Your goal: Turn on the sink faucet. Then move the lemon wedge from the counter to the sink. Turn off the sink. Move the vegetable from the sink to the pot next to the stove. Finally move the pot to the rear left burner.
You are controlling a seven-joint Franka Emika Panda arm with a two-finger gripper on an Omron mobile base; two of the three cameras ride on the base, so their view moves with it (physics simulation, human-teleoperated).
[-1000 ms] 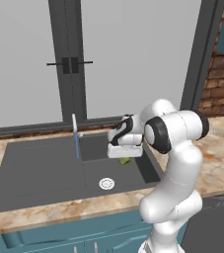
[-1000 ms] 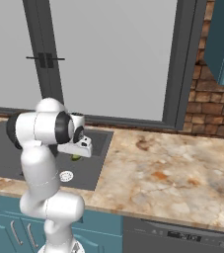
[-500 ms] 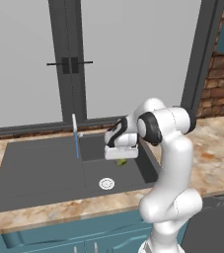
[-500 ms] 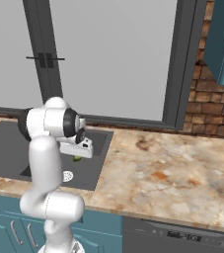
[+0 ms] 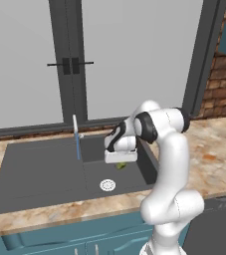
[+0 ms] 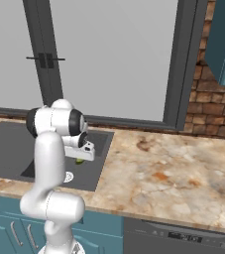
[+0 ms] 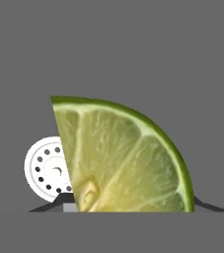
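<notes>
My gripper hangs over the right part of the sink, pointing down, shut on the lemon wedge. The wedge is yellow-green and sticks out just below the white hand, above the basin floor. From the right base camera, the gripper and the wedge sit above the basin's right end. Looking down the hand, the lemon wedge stands cut face towards me, partly covering the round silver drain. The sink faucet stands upright to the left of the hand, with a thin bluish line running down from it.
The drain lies on the basin floor just below and left of the hand. The marbled counter stretches to the right of the sink. Dark-framed windows and a brick wall stand behind. Teal cabinet fronts run below.
The hand with the wedge has sunk a little lower over the basin, and the arm's upper links have swung round. The wedge has stayed in the jaws.
</notes>
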